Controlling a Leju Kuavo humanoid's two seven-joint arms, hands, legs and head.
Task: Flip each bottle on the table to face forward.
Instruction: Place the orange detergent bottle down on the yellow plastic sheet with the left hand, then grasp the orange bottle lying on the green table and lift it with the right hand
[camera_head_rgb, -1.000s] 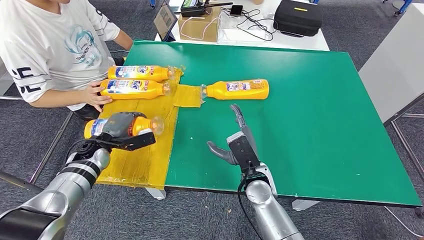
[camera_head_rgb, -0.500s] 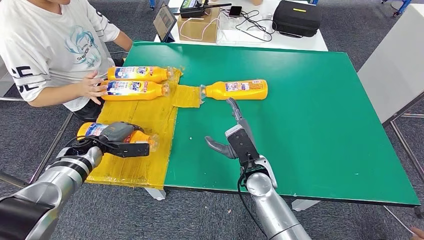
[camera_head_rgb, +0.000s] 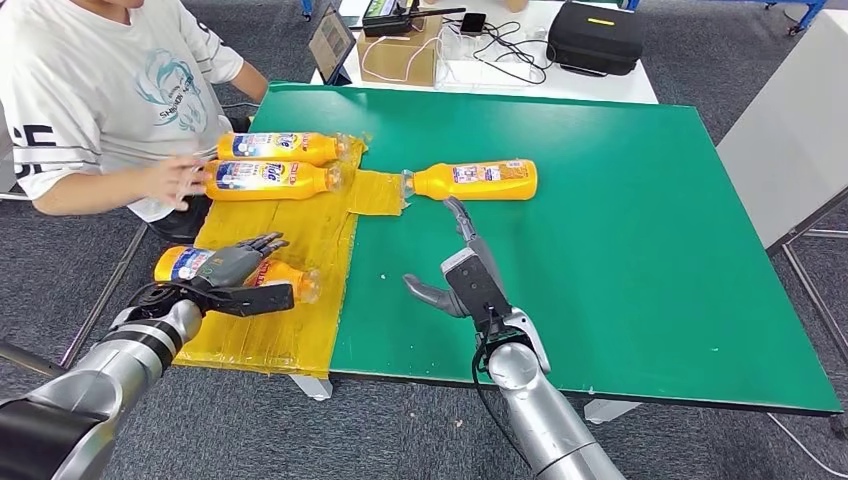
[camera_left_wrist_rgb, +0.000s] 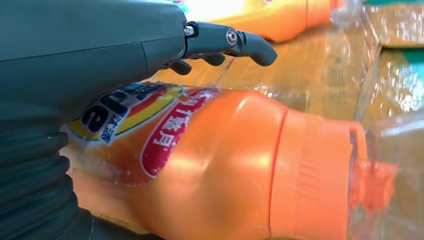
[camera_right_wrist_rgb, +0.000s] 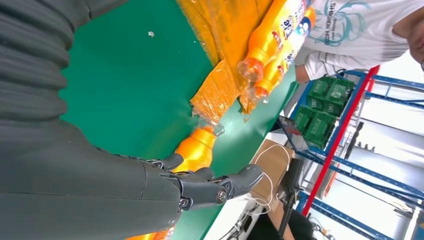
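Several orange bottles lie on their sides. The nearest bottle (camera_head_rgb: 190, 263) (camera_left_wrist_rgb: 215, 165) rests on the yellow mat (camera_head_rgb: 300, 240), label up. My left hand (camera_head_rgb: 238, 272) (camera_left_wrist_rgb: 100, 50) hovers over it with fingers (camera_left_wrist_rgb: 250, 42) stretched out and lifted off it. Another bottle (camera_head_rgb: 476, 180) (camera_right_wrist_rgb: 197, 150) lies on the green table (camera_head_rgb: 620, 250), cap toward the mat. My right hand (camera_head_rgb: 465, 275) (camera_right_wrist_rgb: 125, 190) is open just short of it, fingers pointing at it. Two more bottles (camera_head_rgb: 275, 147) (camera_head_rgb: 268, 178) lie at the mat's far end.
A person in a white shirt sits at the table's left side, a hand (camera_head_rgb: 172, 182) beside the two far bottles. Behind the green table a white table holds a cardboard box (camera_head_rgb: 400, 50), a tablet (camera_head_rgb: 330, 40) and a black case (camera_head_rgb: 595, 35). A white panel (camera_head_rgb: 790, 130) stands at right.
My left hand has set the near bottle down on the mat and spread its fingers. My right hand has crept toward the bottle on the green table. The person's hand has drawn back.
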